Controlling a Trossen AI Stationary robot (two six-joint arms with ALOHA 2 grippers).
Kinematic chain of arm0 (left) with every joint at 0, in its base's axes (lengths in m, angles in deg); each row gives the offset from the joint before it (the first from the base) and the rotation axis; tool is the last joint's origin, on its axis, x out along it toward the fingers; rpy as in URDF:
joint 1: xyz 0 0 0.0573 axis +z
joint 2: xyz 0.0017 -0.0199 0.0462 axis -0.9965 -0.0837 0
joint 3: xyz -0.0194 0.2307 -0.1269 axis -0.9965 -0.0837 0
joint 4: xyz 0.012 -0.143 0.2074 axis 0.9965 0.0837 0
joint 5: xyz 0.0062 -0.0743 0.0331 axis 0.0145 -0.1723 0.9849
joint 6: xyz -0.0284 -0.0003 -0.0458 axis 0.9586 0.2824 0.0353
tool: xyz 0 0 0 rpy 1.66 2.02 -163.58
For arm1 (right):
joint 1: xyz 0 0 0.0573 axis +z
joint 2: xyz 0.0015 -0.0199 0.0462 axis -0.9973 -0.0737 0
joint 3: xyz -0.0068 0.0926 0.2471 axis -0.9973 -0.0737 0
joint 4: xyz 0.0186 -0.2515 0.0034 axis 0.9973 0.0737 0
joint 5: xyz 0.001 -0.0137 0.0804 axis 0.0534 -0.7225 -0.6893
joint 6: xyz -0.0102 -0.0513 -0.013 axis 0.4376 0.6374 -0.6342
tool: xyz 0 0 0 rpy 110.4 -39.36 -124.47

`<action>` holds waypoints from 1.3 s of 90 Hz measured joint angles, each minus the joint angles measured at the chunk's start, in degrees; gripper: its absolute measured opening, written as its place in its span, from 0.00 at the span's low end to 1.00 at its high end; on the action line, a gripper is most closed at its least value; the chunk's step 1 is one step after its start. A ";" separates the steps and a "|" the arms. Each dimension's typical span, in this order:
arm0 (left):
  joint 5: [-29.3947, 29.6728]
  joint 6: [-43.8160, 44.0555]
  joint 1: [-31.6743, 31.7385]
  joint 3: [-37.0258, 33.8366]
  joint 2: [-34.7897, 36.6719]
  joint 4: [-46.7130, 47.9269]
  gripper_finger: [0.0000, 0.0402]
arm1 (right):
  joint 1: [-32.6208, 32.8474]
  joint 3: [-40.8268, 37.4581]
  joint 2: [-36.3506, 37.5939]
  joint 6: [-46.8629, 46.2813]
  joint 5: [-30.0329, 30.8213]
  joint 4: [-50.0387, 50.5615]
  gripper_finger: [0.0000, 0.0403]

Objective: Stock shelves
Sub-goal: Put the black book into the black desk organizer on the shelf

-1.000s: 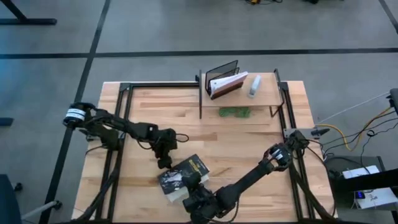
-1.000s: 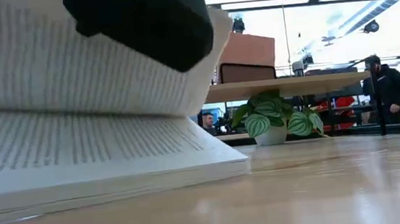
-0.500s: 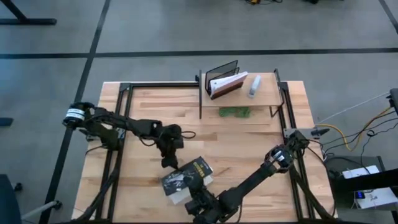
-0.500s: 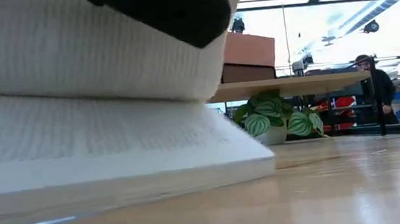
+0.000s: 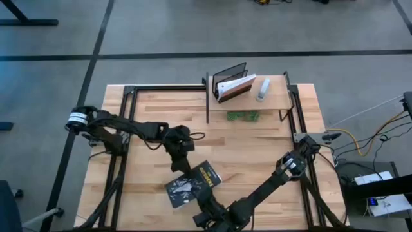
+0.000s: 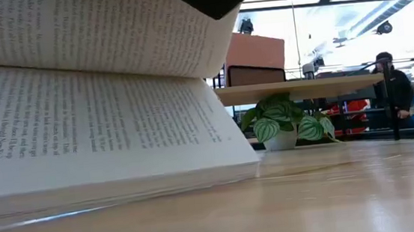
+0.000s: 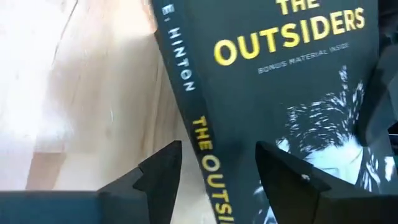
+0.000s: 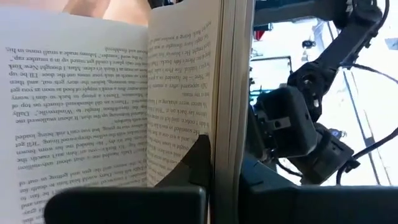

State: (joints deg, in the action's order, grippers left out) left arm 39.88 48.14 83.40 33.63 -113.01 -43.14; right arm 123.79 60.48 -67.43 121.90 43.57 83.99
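The paperback "The Outsiders" [image 5: 192, 184] lies near the table's 6 o'clock edge, fanned partly open, well apart from the riser shelf [image 5: 270, 98] at 12 o'clock. The right gripper [image 5: 207, 219] is clamped on part of the pages (a split grip, judging by the right wrist view). The left gripper [image 5: 175, 167] is held spread over the spine; it should be closed across the whole book so the pages stay shut.

The dark book [image 7: 292, 81] cover reads "THE OUTSIDERS" in yellow, with "BONUS MATERIAL INSIDE" below; its spine reads "E. HINTON".
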 joint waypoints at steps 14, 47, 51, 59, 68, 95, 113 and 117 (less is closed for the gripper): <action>-3.43 1.75 0.19 -0.10 -0.28 1.19 0.56 | -0.02 0.00 0.00 5.47 4.31 -0.06 0.00; -4.08 0.65 0.13 -0.04 -0.26 0.59 0.62 | -0.04 0.00 0.00 4.57 5.59 -0.61 0.00; -4.08 0.69 0.13 -0.04 -0.24 0.61 0.62 | -0.04 0.00 0.00 4.57 5.58 -0.63 0.00; -4.12 2.76 0.03 -0.04 -0.22 0.58 0.61 | -0.05 0.00 -0.01 4.41 5.57 -0.62 0.00; -4.04 1.71 -0.03 -0.04 -0.22 0.35 0.59 | -0.15 0.00 -0.02 4.06 5.59 -0.63 0.00; 14.82 -1.63 0.03 -0.14 -0.22 0.17 0.56 | -0.17 0.00 -0.04 7.45 5.52 -0.92 0.00; 19.52 -4.50 0.08 -0.20 -0.22 0.20 0.59 | -0.15 0.00 -0.07 8.70 5.61 -0.92 0.00; 20.23 -6.02 0.10 -0.20 -0.22 0.21 0.60 | -0.15 0.00 -0.07 8.67 5.59 -0.92 0.00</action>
State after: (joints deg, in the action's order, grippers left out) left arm 60.11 42.13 83.50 33.44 -113.23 -42.93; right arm 123.64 60.48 -67.49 130.57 49.16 83.07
